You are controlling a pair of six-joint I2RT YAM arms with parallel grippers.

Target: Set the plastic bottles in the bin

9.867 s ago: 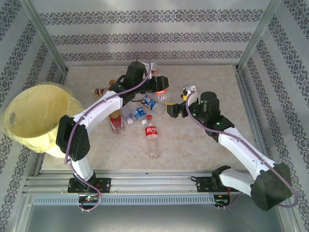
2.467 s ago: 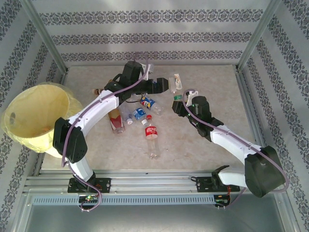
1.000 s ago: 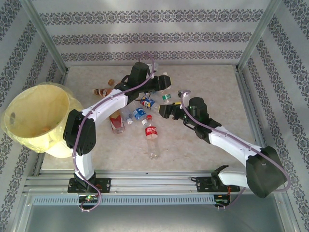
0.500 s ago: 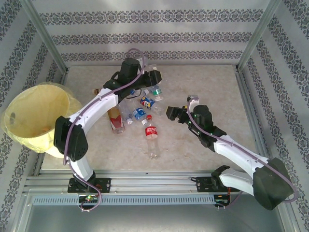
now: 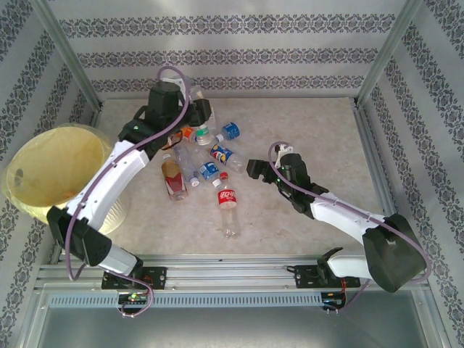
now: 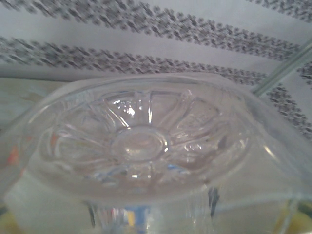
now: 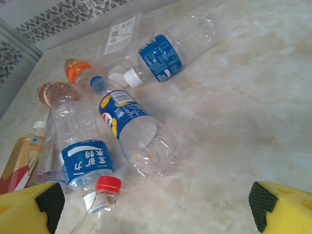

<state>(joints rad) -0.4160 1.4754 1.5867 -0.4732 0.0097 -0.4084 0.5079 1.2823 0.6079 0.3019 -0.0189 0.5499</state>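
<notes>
about nine plastic bottles (image 5: 227, 203), one bin (image 5: 51, 167); two arms (image 5: 116, 170)

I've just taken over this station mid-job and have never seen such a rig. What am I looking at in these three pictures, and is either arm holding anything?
It is a robot with a left arm and a right arm, bolted at the near edge of the table, each ending in a two-finger gripper. The overhead picture looks down from behind them. The other two come from cameras on the wrists. On the table lies a cluster of plastic bottles, with one red-labelled bottle nearer the arms. The yellow bin stands at the left. The left gripper appears closed on a clear bottle, whose base looms before its wrist camera. The right gripper is open and empty, beside the cluster.
</notes>
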